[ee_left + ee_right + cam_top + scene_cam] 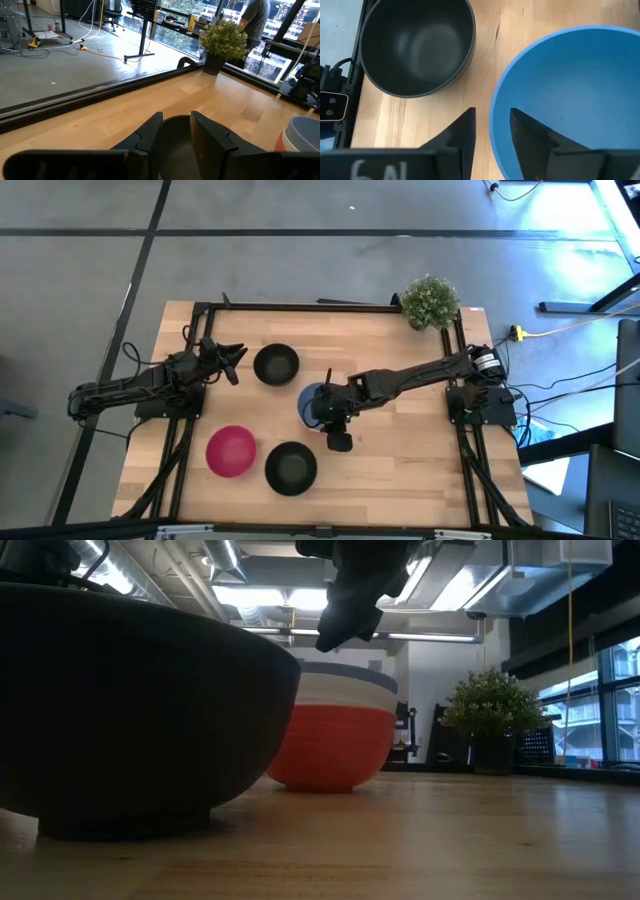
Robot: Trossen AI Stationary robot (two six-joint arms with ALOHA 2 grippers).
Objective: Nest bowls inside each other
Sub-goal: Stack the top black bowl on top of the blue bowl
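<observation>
In the low view the light blue bowl sits nested in the white bowl, which sits in the red bowl; the red bowl rests on the table. My right gripper is open and hangs just above this stack, one finger outside the blue rim and one inside, touching nothing. My left gripper is open, level with the table's left side and pointing at the far black bowl. The magenta bowl and the near black bowl stand alone on the table.
A small green potted plant stands at the far right corner. A black frame runs along the table's edges. The near black bowl fills the left of the low view. A person stands in the room behind.
</observation>
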